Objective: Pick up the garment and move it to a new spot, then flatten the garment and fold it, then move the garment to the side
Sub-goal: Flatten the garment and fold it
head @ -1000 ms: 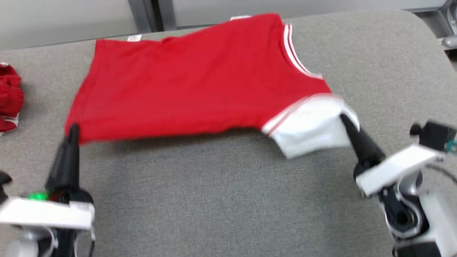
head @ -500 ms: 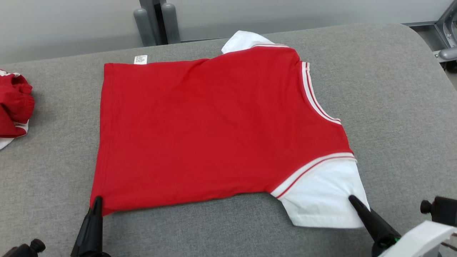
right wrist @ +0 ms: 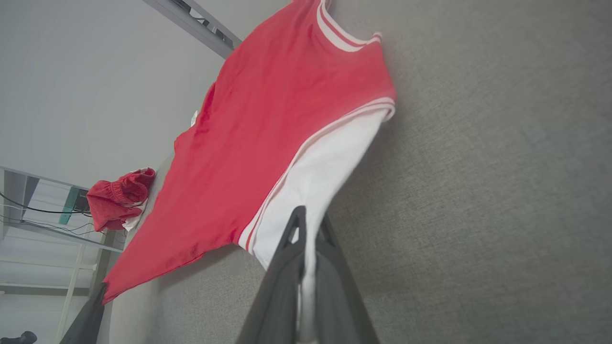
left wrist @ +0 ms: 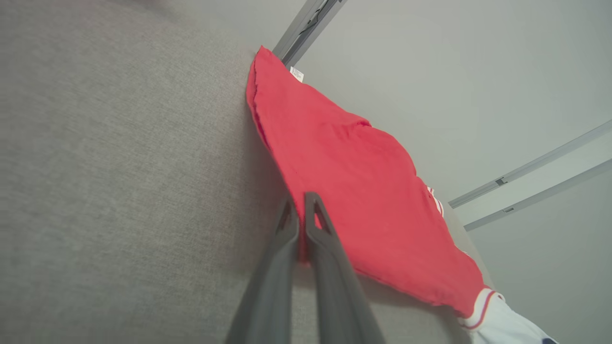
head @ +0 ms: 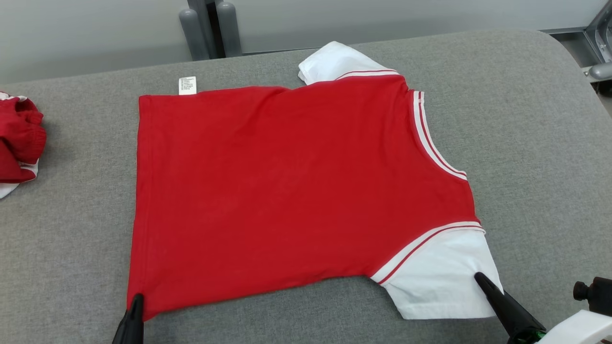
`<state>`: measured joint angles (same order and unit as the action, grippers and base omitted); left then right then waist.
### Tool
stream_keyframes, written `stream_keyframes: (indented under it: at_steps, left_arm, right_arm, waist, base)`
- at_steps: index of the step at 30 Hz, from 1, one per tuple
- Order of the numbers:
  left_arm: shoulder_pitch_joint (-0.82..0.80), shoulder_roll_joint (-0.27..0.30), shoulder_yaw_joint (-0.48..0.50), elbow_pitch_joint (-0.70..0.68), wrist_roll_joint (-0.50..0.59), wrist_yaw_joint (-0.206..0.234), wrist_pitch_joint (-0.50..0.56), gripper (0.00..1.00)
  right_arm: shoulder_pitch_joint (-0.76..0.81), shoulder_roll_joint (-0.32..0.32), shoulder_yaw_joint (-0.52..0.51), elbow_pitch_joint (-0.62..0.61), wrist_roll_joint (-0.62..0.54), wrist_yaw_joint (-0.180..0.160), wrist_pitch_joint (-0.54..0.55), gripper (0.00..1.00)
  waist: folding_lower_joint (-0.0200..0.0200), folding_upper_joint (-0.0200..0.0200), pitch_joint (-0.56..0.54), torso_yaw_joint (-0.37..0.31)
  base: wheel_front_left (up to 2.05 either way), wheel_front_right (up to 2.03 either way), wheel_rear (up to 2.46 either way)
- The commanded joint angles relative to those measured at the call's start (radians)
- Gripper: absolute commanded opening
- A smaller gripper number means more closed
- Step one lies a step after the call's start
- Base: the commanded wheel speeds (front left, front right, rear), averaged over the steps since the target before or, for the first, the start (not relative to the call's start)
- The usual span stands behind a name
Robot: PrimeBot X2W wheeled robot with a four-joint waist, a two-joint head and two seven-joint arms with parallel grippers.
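– On the grey table (head: 535, 124) the garment (head: 287, 191) is laid flat, its hem pinched by the left gripper (head: 137, 302), its sleeve by the right gripper (head: 479, 278).
– Flattening is judged nearly done; a fold is needed next.

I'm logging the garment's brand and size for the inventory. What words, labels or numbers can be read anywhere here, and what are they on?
White tag, sticking out of the far edge of the red shirt near its hem corner: it carries lines of small print, too small and blurred to read in the head view or the left wrist view.
No other text, logo or number can be made out; the stripes on the shirt are plain trim.
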<state>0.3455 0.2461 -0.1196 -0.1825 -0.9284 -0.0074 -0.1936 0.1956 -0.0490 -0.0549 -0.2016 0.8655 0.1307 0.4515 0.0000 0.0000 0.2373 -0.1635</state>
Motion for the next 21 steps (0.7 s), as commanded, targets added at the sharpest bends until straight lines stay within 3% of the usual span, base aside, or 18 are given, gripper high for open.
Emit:
stream_keyframes:
  at_steps: [1, 7, 21]
  left_arm:
    - [0.009, 0.007, 0.0, -0.014, -0.003, 0.009, 0.007, 0.0]
    - [0.028, -0.002, -0.015, -0.018, -0.013, 0.025, 0.027, 0.0]
    - [-0.009, -0.051, -0.017, -0.007, -0.116, 0.004, 0.059, 0.0]
  right_arm:
    - [0.006, -0.003, -0.003, -0.001, -0.001, 0.0, -0.001, 0.0]
    - [-0.013, -0.003, 0.004, 0.025, -0.003, 0.0, 0.001, 0.0]
    - [-0.053, -0.003, 0.0, 0.082, 0.031, 0.0, -0.011, 0.0]
  waist:
    - [0.0, 0.0, -0.002, 0.003]
    - [0.0, 0.0, -0.009, 0.01]
    - [0.0, 0.0, -0.06, 0.006]
  base:
    - [0.0, 0.0, 0.0]
    - [0.0, 0.0, 0.0]
    - [0.0, 0.0, 0.0]
